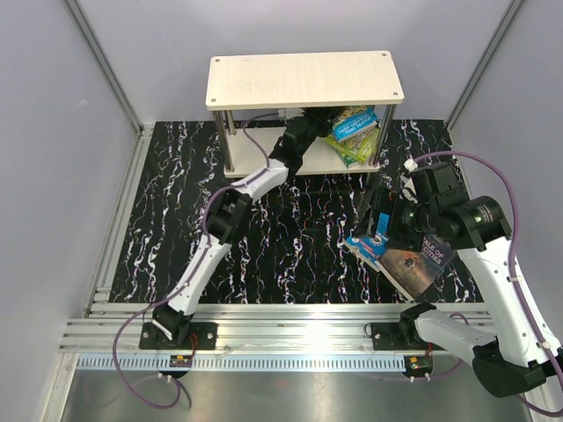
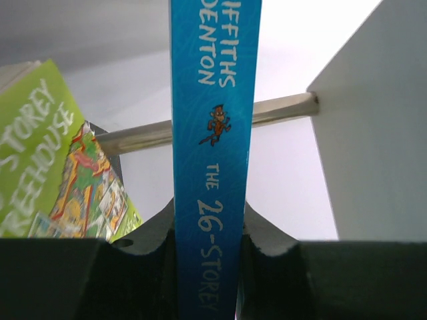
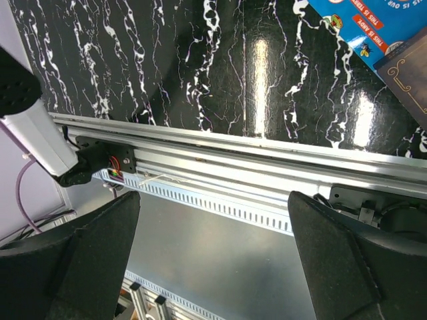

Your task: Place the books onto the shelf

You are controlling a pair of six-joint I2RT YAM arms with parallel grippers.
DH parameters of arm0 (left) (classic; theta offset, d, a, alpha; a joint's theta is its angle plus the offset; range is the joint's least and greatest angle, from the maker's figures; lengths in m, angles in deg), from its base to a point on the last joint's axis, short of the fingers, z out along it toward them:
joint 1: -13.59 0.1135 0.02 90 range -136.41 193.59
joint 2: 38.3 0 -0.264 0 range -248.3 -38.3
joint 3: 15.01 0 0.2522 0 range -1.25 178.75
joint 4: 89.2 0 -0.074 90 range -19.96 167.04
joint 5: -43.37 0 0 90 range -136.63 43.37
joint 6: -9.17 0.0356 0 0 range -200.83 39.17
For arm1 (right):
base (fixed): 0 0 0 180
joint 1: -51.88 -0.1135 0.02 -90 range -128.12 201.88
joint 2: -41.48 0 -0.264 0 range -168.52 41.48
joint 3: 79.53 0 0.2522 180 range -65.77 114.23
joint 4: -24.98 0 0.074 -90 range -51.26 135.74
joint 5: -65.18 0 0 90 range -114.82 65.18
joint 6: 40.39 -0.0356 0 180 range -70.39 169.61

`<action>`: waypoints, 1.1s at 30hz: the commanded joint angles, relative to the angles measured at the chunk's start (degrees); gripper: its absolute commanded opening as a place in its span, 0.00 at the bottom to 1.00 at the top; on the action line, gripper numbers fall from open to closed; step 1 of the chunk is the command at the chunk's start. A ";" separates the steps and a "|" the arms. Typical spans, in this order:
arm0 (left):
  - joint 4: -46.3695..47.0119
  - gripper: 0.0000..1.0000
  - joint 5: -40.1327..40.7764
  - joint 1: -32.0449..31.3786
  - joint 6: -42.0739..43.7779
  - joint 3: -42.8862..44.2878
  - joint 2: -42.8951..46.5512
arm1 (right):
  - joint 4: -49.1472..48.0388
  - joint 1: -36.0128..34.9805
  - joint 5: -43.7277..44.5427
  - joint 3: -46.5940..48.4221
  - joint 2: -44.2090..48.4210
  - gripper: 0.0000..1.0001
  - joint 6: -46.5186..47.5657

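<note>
The shelf [image 1: 303,79] stands at the back of the table. My left gripper [image 1: 305,139] reaches into its lower tier, shut on a blue book [image 2: 212,133] whose spine reads "The 26-Storey" and lies nearly flat between the pads. A green book [image 2: 40,167] leans just to the left of it; from above, green books [image 1: 356,132] rest tilted on the lower board. A silver post [image 2: 283,110] and a pale shelf board [image 2: 380,133] lie beyond. On the table at the right lie a blue book [image 1: 374,246] and a dark book [image 1: 420,262]. My right gripper [image 1: 384,218] hovers over them, open and empty.
The black marbled table top [image 1: 290,237] ends in an aluminium rail [image 3: 253,167] at the near edge. In the right wrist view the blue book [image 3: 360,20] and the dark book [image 3: 410,67] show at the top right corner. Grey walls close in the sides.
</note>
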 commanded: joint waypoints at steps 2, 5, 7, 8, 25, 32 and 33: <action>-6.00 0.29 0.52 -1.96 0.83 9.86 -4.64 | 1.19 0.25 1.26 1.67 -0.43 1.00 2.74; -6.35 0.47 0.52 -2.23 1.35 2.06 -1.58 | 1.10 0.25 1.17 1.67 -1.13 1.00 3.27; -7.49 0.66 -1.24 -2.23 2.75 -0.25 -0.08 | 0.92 0.33 1.08 1.67 -1.48 1.00 3.62; -9.15 0.86 -2.20 -2.23 3.19 -0.61 0.19 | 0.75 0.42 1.08 1.67 -1.57 1.00 3.71; -33.15 0.99 -3.37 -1.61 22.53 -3.42 10.82 | -1.80 0.69 -0.85 0.80 -2.63 1.00 4.59; -48.17 0.99 -0.19 -1.97 29.56 7.73 8.72 | -2.94 0.77 -2.35 -0.26 -2.80 1.00 4.41; -48.62 0.99 0.07 -1.97 29.65 7.39 8.80 | -2.95 0.77 -2.52 -0.26 -2.89 1.00 4.41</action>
